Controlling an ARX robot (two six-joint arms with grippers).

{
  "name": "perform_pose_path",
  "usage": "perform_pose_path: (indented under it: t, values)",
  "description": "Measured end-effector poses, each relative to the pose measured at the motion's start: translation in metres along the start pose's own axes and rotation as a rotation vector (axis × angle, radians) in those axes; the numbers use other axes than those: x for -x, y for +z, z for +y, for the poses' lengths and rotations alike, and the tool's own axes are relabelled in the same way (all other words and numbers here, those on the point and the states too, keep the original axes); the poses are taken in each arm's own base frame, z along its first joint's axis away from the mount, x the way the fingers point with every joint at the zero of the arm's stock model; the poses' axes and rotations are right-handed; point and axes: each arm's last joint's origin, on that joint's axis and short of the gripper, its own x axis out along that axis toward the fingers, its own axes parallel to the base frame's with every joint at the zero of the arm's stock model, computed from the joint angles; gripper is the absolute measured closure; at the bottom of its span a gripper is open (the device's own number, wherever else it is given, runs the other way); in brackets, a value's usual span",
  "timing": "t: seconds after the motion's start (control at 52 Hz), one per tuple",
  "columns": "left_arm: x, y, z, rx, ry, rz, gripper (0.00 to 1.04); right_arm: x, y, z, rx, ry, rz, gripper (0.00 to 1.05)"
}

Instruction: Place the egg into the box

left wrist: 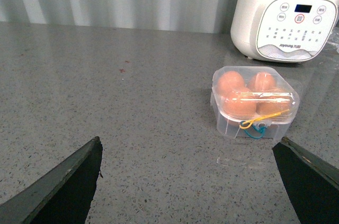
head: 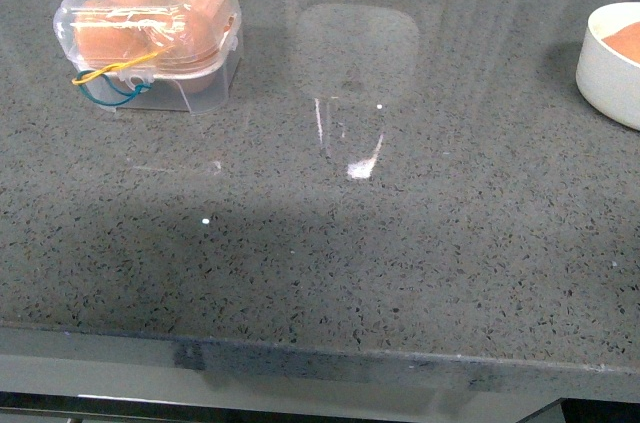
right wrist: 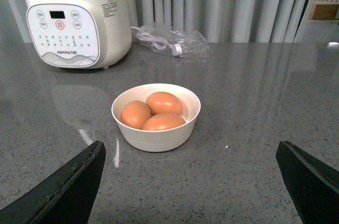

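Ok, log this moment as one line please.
box: lid closed, eggs inside | bowl: three eggs | left gripper: open, empty | right gripper: open, empty

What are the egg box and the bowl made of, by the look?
Box: thin clear plastic, glossy; the eggs show through its lid.
Bowl: opaque white, smooth, thick-rimmed; ceramic or melamine, cannot tell which.

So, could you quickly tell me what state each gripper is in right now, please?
Left gripper: open, holding nothing, facing the egg box.
Right gripper: open, holding nothing, facing the bowl of eggs.
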Motion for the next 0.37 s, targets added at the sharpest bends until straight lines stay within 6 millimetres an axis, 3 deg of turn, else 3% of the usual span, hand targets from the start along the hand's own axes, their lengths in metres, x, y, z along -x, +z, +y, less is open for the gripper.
perform_pose_path:
  t: [0.365]
  values:
    - [0.0, 0.0, 0.0, 0.0, 0.0, 0.0, 0.07, 0.0, 0.0, 0.0, 0.0, 0.0, 0.0, 0.07]
